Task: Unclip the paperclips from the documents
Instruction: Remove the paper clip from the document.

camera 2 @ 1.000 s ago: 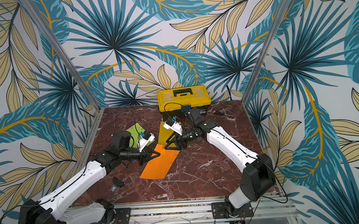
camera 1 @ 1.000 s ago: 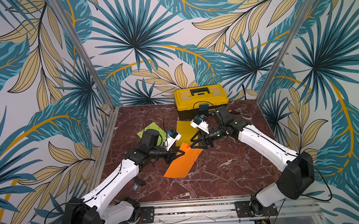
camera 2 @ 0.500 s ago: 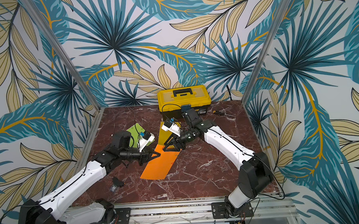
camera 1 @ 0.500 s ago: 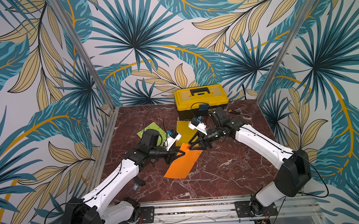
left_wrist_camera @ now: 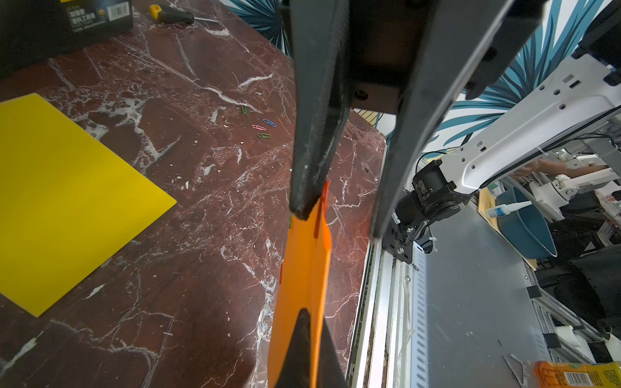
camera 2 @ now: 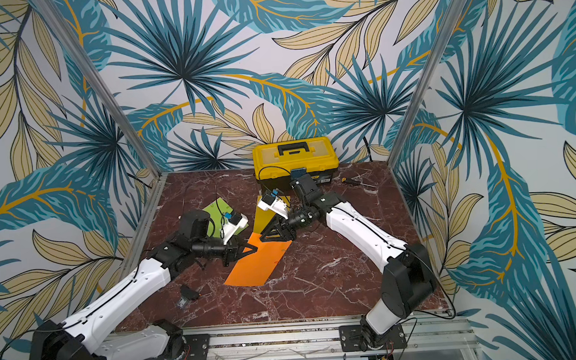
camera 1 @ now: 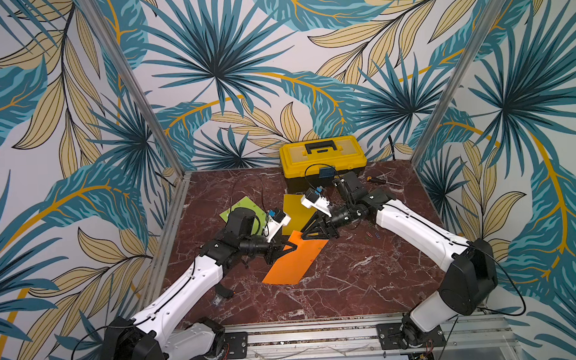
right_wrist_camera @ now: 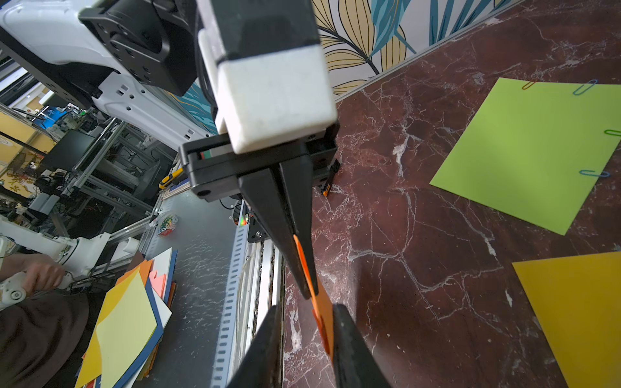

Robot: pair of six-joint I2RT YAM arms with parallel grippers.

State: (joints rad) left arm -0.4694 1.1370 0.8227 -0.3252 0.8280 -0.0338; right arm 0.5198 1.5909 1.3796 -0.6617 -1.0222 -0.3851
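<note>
Paper is what both arms meet on. The left end effector (camera 1: pixel 288 248) is clamped shut on the upper end of the orange sheet (camera 1: pixel 294 265). It holds that end off the worktop (camera 1: pixel 353 285) at centre frame in both top views, and the rest of the sheet slopes down toward lower centre.

The right end effector (right_wrist_camera: pixel 305 306) stands partly open around the same raised edge. In the right wrist view 1 finger lies against the orange paper and the other stands clear, so it appears to grip nothing yet.

A red paperclip (left_wrist_camera: pixel 321 211) sits on that edge at the centre of the left wrist view. It is just beside the tip of 1 right-arm finger and above the left arm's fingertips (left_wrist_camera: pixel 302 332). Its long axis runs nearly up-down in that frame, roughly along the line between the 2 end effectors, and the right arm is nearer.

The coming move, I judge, is a close on this clip and a pull along its axis, away from the left grip.

Loose paperclips (left_wrist_camera: pixel 263 129) lie upper centre in the left wrist view. The lime green sheet (right_wrist_camera: pixel 531 151), upper right in the right wrist view, carries 4 clips (right_wrist_camera: pixel 593 173). The yellow sheet (left_wrist_camera: pixel 60 201) lies flat.
</note>
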